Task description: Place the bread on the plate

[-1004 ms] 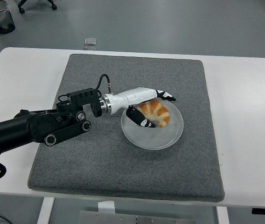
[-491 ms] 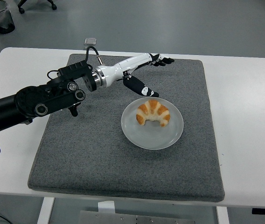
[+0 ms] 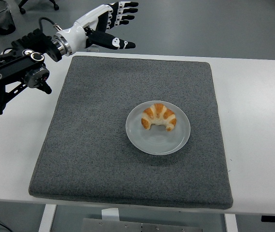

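On the grey felt mat [image 3: 103, 145] covering the white tabletop [image 3: 258, 111]: golden crescent-shaped bread [image 3: 159, 116] lies inside the round white plate [image 3: 149, 142], slightly above centre | left hand [image 3: 107, 21] raised past the far-left edge, fingers [image 3: 126, 12] apart, empty | risk: low; only a returning arm could knock the plate

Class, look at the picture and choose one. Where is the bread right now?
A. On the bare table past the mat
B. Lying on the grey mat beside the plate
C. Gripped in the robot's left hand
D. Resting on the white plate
D: the bread lies on the plate, while the left hand is up near the mat's far left corner, open and empty.
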